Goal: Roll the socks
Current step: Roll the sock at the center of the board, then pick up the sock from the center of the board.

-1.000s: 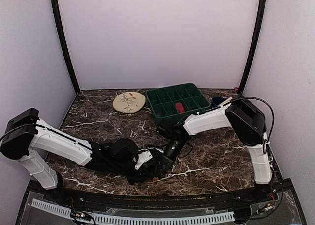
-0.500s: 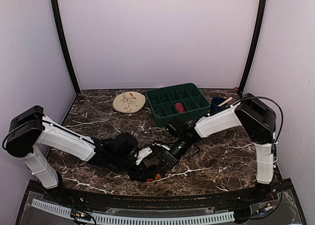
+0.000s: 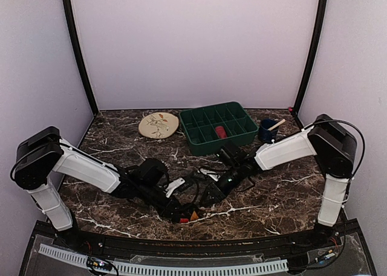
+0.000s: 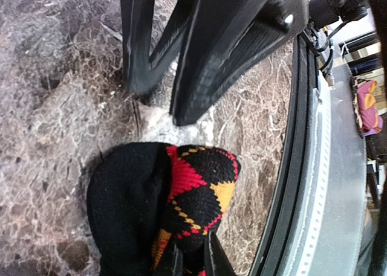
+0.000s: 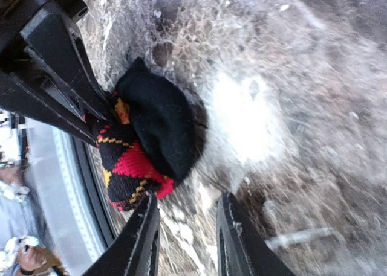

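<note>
The black argyle sock [image 3: 188, 216] lies bunched into a compact bundle on the dark marble counter [image 3: 272, 197], close to the near edge and about midway between the 2 arm bases. The left arm [image 3: 91, 170] lies low across the counter from the left. The left jaws are almost closed, pinching the patterned end of the bundle. In the left wrist view the sock [image 4: 139, 203] shows a plain black fold on one side and red and orange-yellow diamonds on the other, with fabric caught between the 2 jaw tips at the bottom edge. The right arm [image 3: 284, 152] reaches in from the right. The right jaws stand partly open with only bare marble between them, holding nothing. In the right wrist view the sock [image 5: 157, 131] sits just beyond their tips, and I cannot tell whether the nearer tip touches it. At the back of the counter are a beige floral plate [image 3: 158, 124], a green compartment tray [image 3: 208, 145] with 1 red item [image 3: 221, 131] in a cell, and a blue cup [image 3: 266, 131] holding a wooden stick [image 3: 277, 124].
</note>
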You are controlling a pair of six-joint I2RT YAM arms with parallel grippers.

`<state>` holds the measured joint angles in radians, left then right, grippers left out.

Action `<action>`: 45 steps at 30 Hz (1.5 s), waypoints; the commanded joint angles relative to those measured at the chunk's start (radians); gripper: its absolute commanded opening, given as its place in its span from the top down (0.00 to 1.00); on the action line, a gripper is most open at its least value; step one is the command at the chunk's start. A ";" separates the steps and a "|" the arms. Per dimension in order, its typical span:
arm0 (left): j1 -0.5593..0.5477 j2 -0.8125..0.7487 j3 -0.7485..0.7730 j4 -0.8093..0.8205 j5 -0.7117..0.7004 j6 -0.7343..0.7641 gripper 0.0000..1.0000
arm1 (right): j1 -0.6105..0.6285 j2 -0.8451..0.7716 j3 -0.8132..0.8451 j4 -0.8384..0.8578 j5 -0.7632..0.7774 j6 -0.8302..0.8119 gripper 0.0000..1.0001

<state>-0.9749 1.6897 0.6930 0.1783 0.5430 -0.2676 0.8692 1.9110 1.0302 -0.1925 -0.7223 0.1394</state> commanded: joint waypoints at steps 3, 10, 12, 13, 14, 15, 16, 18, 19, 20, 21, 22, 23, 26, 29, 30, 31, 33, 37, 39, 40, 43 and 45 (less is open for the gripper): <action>0.014 0.082 -0.028 -0.161 0.047 -0.039 1.00 | -0.002 -0.130 -0.085 0.117 0.181 -0.011 0.70; 0.055 0.095 -0.030 -0.168 0.111 -0.063 1.00 | 0.086 -0.228 -0.144 0.152 0.389 -0.079 0.70; 0.071 0.101 -0.030 -0.176 0.133 -0.069 1.00 | 0.129 -0.253 -0.156 0.156 0.455 -0.111 0.70; 0.081 0.105 -0.029 -0.179 0.144 -0.071 1.00 | 0.150 -0.264 -0.163 0.160 0.485 -0.126 0.70; 0.091 0.111 -0.027 -0.182 0.155 -0.075 1.00 | 0.179 -0.274 -0.170 0.163 0.520 -0.144 0.69; 0.096 0.119 -0.026 -0.182 0.168 -0.079 1.00 | 0.198 -0.282 -0.177 0.166 0.549 -0.157 0.69; 0.100 0.126 -0.024 -0.180 0.179 -0.085 1.00 | 0.218 -0.292 -0.186 0.173 0.577 -0.168 0.69; 0.106 0.156 -0.010 -0.188 0.190 -0.087 1.00 | 0.255 -0.309 -0.202 0.186 0.630 -0.190 0.68; 0.106 0.169 -0.001 -0.200 0.189 -0.087 1.00 | 0.273 -0.310 -0.209 0.193 0.664 -0.198 0.68; 0.108 0.181 0.006 -0.208 0.190 -0.085 1.00 | 0.289 -0.337 -0.216 0.199 0.689 -0.208 0.68; 0.111 0.191 0.014 -0.216 0.190 -0.083 1.00 | 0.305 -0.350 -0.222 0.202 0.708 -0.218 0.67; 0.114 0.198 0.019 -0.221 0.213 -0.083 1.00 | 0.319 -0.360 -0.229 0.206 0.726 -0.227 0.67; 0.117 0.203 0.021 -0.224 0.220 -0.082 1.00 | 0.334 -0.367 -0.234 0.209 0.742 -0.237 0.67; 0.130 0.206 0.026 -0.228 0.232 -0.084 1.00 | 0.377 -0.374 -0.232 0.202 0.775 -0.270 0.65; 0.143 0.212 0.029 -0.230 0.241 -0.086 1.00 | 0.418 -0.357 -0.212 0.183 0.807 -0.309 0.64; 0.147 0.216 0.032 -0.229 0.246 -0.088 1.00 | 0.431 -0.347 -0.203 0.177 0.818 -0.323 0.63; 0.151 0.220 0.034 -0.230 0.251 -0.087 1.00 | 0.443 -0.336 -0.192 0.170 0.825 -0.338 0.62; 0.158 0.228 0.037 -0.234 0.257 -0.085 1.00 | 0.463 -0.302 -0.168 0.152 0.840 -0.369 0.61; 0.170 0.235 0.041 -0.234 0.272 -0.081 1.00 | 0.491 -0.234 -0.130 0.142 0.878 -0.417 0.60; 0.176 0.241 0.044 -0.238 0.278 -0.078 1.00 | 0.501 -0.210 -0.111 0.137 0.888 -0.436 0.59; 0.178 0.244 0.045 -0.238 0.281 -0.077 1.00 | 0.505 -0.197 -0.100 0.133 0.894 -0.446 0.59; 0.185 0.251 0.049 -0.237 0.295 -0.072 1.00 | 0.517 -0.162 -0.077 0.119 0.913 -0.473 0.59; 0.188 0.253 0.051 -0.239 0.300 -0.065 1.00 | 0.519 -0.144 -0.068 0.117 0.927 -0.489 0.59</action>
<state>-0.7971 1.8809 0.7849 0.1207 0.9604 -0.3519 1.3716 1.7348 0.9245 -0.0700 0.1585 -0.2962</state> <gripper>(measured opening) 0.097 0.408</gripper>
